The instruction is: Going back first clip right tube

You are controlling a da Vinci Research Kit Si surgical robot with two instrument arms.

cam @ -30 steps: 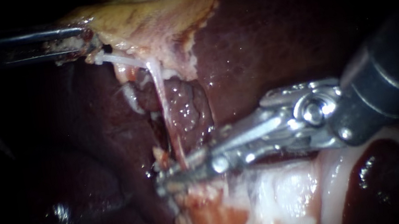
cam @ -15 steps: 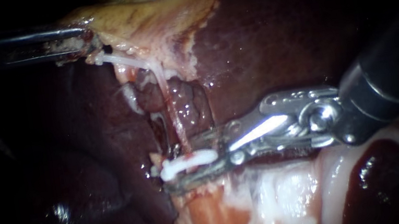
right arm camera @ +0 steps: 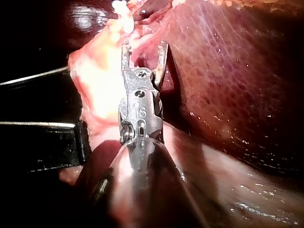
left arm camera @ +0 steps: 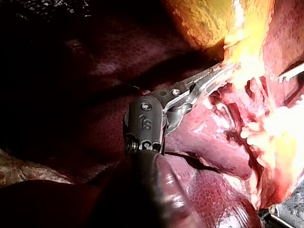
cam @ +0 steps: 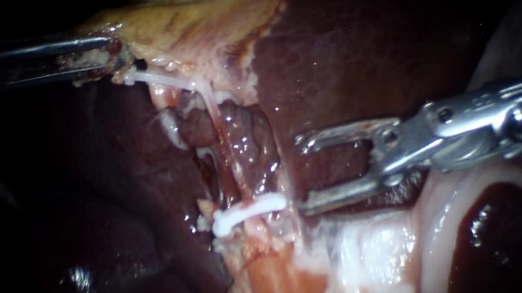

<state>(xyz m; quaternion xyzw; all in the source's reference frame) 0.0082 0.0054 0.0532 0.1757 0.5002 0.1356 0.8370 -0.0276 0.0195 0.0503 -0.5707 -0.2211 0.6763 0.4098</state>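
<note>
In the endoscope view, the white clip [cam: 248, 212] sat across the tube [cam: 229, 161] below the gallbladder [cam: 200, 17], whose edge the left tool [cam: 112, 55] gripped. The right tool [cam: 302, 175] stood just beside the clip, jaws apart and empty. The left wrist view showed the same grip. The right wrist view showed the right tool's jaws spread beside the liver [right arm camera: 228, 85].

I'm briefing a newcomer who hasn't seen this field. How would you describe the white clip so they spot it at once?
Start at the dark red-brown liver and the yellowish gallbladder at its upper edge; a thin pale tube runs down from there. Across that tube's lower end sits the small white plastic clip, a bright, smooth, bar-shaped piece among ragged tissue.
</note>
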